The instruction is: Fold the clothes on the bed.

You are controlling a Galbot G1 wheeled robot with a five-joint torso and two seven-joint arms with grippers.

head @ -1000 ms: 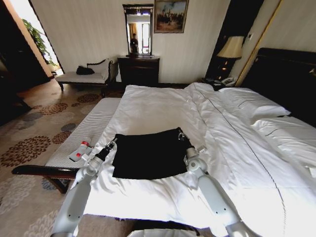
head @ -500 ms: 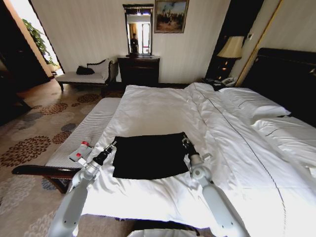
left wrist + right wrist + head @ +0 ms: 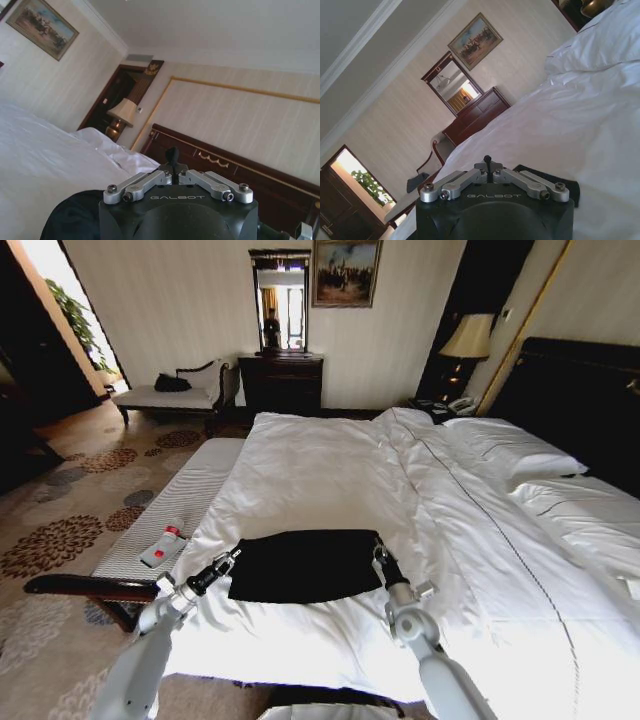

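On the bed (image 3: 330,465), both grippers, left (image 3: 232,557) and right (image 3: 377,549), apparently pinch the shirt's (image 3: 305,565) far corners; half-folded, more folds remain.

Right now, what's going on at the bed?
The robot is folding a black T-shirt on the bed's white duvet. The left gripper is shut on the shirt's far-left corner and the right gripper on its far-right corner, both carrying that far edge toward the robot. The near part lies flat.
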